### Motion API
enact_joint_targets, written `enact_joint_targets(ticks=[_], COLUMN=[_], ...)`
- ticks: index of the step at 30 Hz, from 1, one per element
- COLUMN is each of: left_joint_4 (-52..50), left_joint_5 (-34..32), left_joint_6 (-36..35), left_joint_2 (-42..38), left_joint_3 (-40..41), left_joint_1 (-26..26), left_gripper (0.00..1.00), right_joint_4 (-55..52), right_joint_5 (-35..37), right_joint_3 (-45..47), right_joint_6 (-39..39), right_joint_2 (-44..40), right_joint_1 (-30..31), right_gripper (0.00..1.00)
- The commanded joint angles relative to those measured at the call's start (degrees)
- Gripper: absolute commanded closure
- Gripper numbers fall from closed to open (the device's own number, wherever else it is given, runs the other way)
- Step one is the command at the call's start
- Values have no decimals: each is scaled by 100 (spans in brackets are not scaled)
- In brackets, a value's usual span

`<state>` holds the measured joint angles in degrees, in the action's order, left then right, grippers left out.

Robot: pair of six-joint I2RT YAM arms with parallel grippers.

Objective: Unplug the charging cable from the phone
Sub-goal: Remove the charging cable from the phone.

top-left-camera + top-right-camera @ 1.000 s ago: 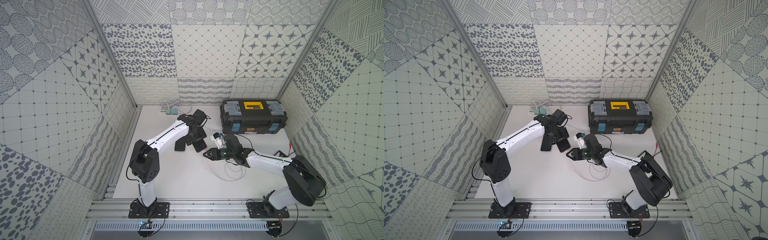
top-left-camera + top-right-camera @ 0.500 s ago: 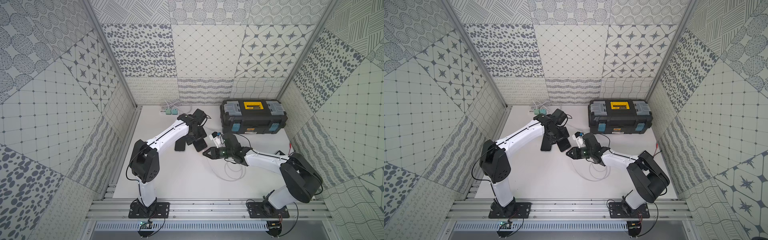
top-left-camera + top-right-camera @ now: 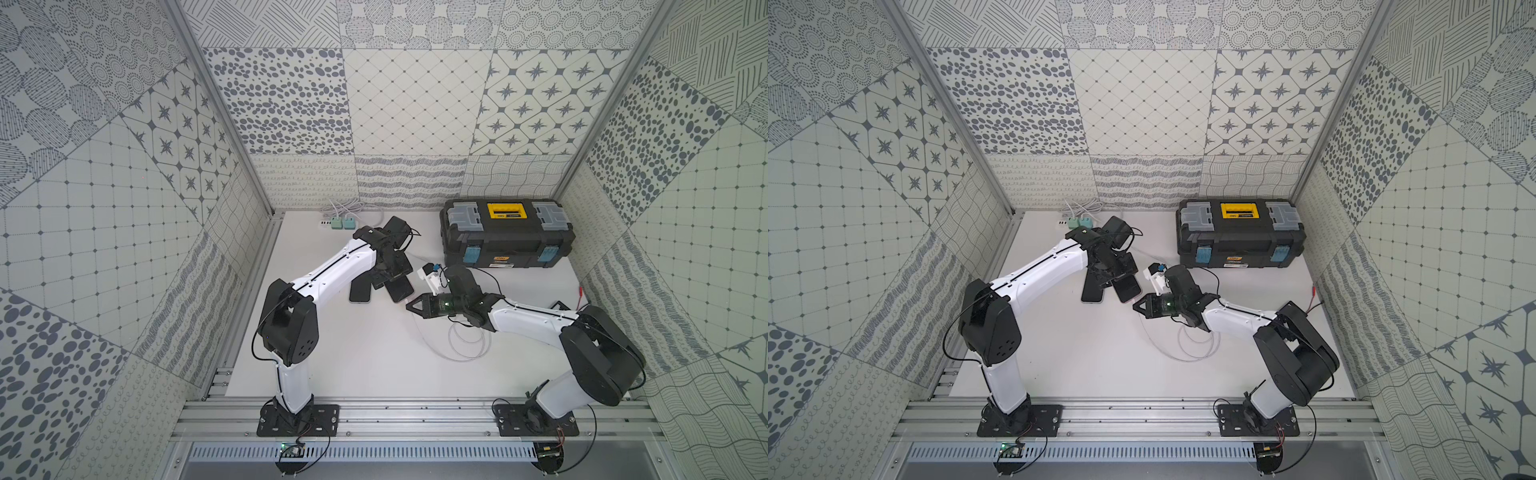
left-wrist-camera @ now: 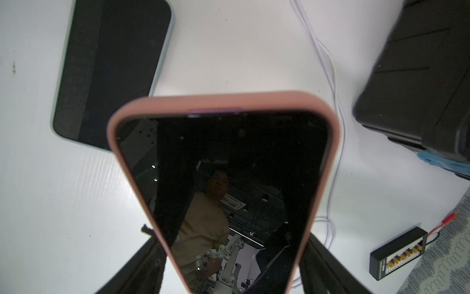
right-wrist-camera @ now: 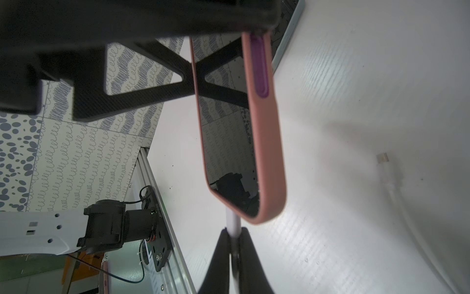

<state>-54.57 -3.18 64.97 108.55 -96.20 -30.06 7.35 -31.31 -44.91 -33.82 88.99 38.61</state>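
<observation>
phone [image 4: 223, 178]: pink case, dark screen, raised | charging cable [image 5: 233, 222]: white, plugged in

You run two arms, white-shelled and black-jointed.
Your left arm [image 3: 332, 270] and right arm [image 3: 532, 318] trail thin black cables [image 3: 254, 336] above screwed black base plates [image 3: 297, 419]; the right gripper [image 3: 409, 306] shows a green light.

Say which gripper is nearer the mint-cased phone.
Left. The left gripper holds the pink phone beside the mint-cased phone; the right gripper grips the cable beyond both.

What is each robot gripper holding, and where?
Left gripper clamps the pink-cased phone by its two long edges. Right gripper pinches the white charging cable by its plug at the phone's end.
</observation>
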Motion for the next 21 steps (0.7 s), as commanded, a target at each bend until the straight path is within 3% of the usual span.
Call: enact_joint_targets(ticks=[1, 21], left_joint_4=[115, 90], left_joint_5=[28, -27], left_joint_6=[-125, -263], left_joint_2=[-23, 49], left_joint_3=[-139, -326], left_joint_1=[88, 198], left_gripper=[49, 53], right_joint_4=[156, 46], right_joint_5=[2, -68], right_joint_3=[-76, 38], right_joint_6=[103, 226], right_joint_2=[50, -81], right_joint_1=[25, 37], right_gripper=[98, 99])
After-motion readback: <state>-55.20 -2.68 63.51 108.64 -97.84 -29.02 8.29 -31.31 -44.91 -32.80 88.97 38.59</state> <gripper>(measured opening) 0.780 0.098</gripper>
